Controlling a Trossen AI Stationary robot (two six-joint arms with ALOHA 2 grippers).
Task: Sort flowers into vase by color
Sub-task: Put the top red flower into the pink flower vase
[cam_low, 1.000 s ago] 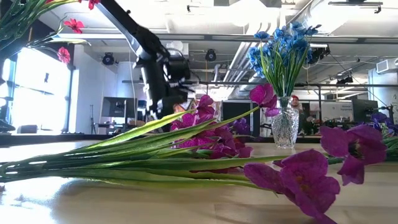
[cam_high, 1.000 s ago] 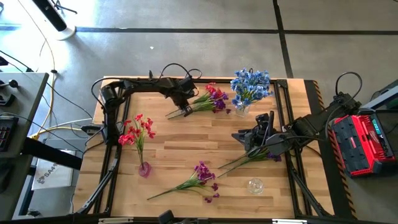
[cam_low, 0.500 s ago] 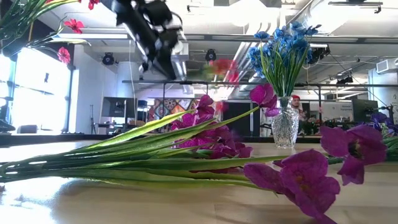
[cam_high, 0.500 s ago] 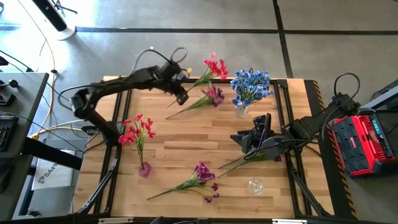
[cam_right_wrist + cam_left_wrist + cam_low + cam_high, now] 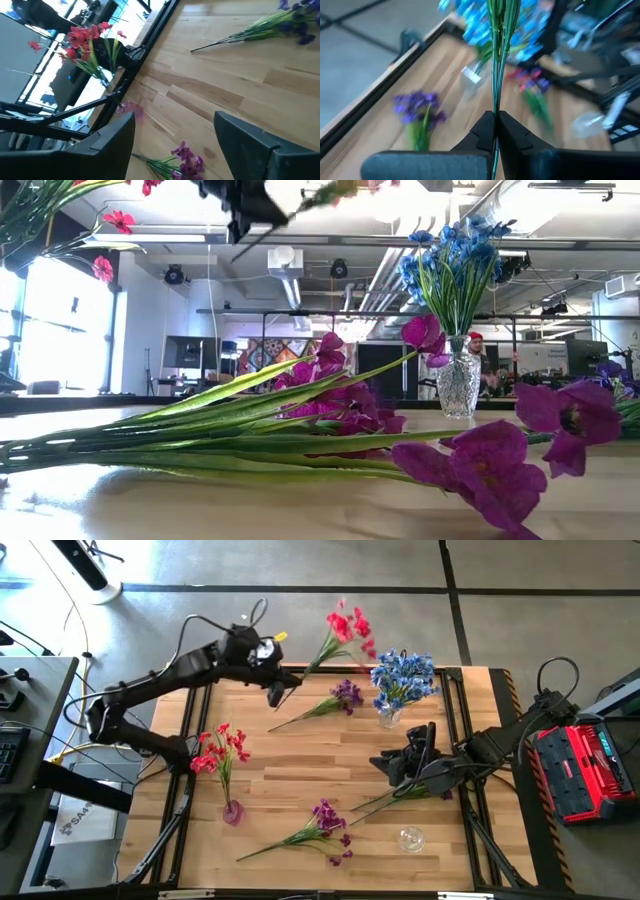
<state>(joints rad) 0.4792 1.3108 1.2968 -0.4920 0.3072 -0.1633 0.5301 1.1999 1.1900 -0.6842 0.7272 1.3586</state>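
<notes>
My left gripper (image 5: 277,690) is raised above the table's far left part, shut on a red flower spray (image 5: 343,624) that slants up past the far edge. At the top of the low view, this gripper (image 5: 245,198) shows with the stem. A purple spray (image 5: 338,698) lies flat on the table below it. Blue flowers (image 5: 403,678) stand in a glass vase (image 5: 388,718). Red flowers (image 5: 221,748) stand in a pink vase (image 5: 232,810). My right gripper (image 5: 398,766) is open, high above a purple spray (image 5: 405,790) lying at the right. Another purple spray (image 5: 318,825) lies near the front. My left gripper pinches the red spray's thin green stems (image 5: 495,117) between its two fingers, near the lower end of the stems. The stems run crosswise to the fingers. The spray is lifted clear of the table, blossoms tilted up and away from the gripper.
An empty clear glass vase (image 5: 410,838) stands near the front right. A black frame (image 5: 470,740) runs along the table's edges. In the right wrist view the red flowers (image 5: 87,40) and the front purple spray (image 5: 186,159) show ahead. Bare wood lies mid-table.
My left gripper has risen from the table's far part, moved slightly toward the far edge, carrying the red spray up with it. The spray came off the table, its blossoms now beyond the far edge. The purple spray that lay beside it stayed on the table.
</notes>
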